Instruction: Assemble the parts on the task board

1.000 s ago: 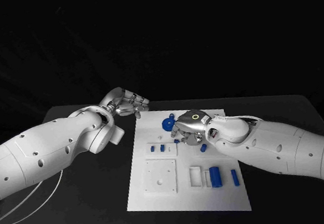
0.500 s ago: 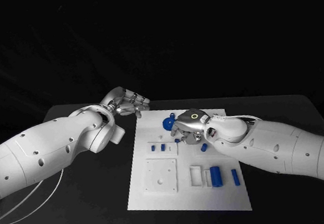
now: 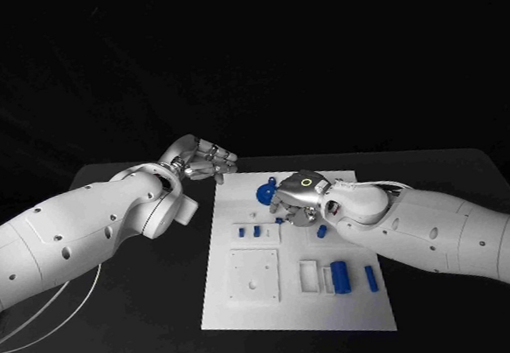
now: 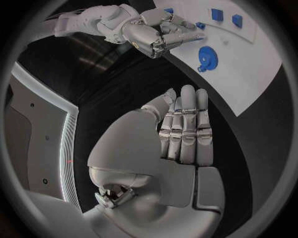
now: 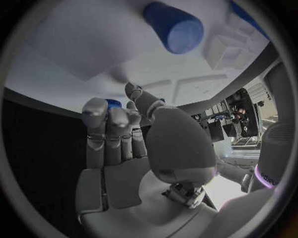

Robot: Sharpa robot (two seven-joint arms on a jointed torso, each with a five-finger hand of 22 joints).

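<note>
In the head view the white board [image 3: 294,259] lies mid-frame on the black table [image 3: 149,331]; the left robot hand [image 3: 206,161] hovers off its upper left corner, while the right robot hand [image 3: 298,203] sits over the board's upper part beside a blue gear [image 3: 264,195], with blue parts [image 3: 347,276] lower right. In the left wrist view the left robot hand [image 4: 184,130] is mid-frame, fingers straight, side by side, holding nothing, and the gear [image 4: 207,58] lies on the board at upper right near the right robot hand [image 4: 158,32]. In the right wrist view the right robot hand [image 5: 118,134] curls its fingers in front of the blue gear [image 5: 113,103] at centre left, under a blue cylinder [image 5: 174,28] at the top.
</note>
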